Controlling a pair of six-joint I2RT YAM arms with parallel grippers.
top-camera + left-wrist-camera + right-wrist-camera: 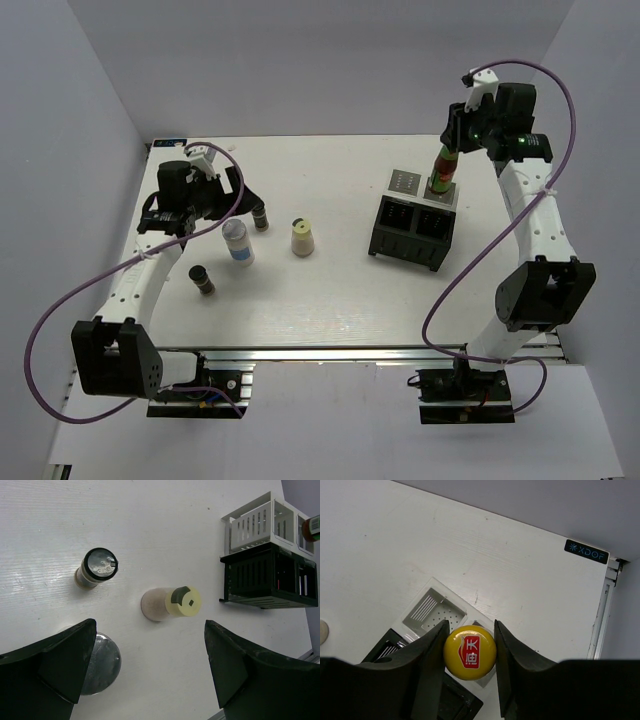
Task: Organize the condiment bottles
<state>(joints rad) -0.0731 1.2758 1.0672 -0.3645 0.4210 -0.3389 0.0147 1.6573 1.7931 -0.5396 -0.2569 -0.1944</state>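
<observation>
Yellow-capped sauce bottle (pixel 470 652), over white rack (pixel 427 608)

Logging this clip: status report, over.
Left gripper open, empty. Right gripper shut on yellow-capped red sauce bottle, over black-and-white compartmented rack. Four other small bottles loose on white table. Nothing blocking.

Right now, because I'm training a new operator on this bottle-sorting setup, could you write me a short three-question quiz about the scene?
1. True or false: the right tool is shut on the yellow-capped red sauce bottle.
2. How many other bottles stand on the table outside the rack?
3. The left tool is: A) open, holding nothing; B) shut, holding nothing; C) gripping the rack.
Key: 1 true. 2 four: two black-lidded jars, the blue-labelled white bottle, the cream bottle. 3 A.
</observation>
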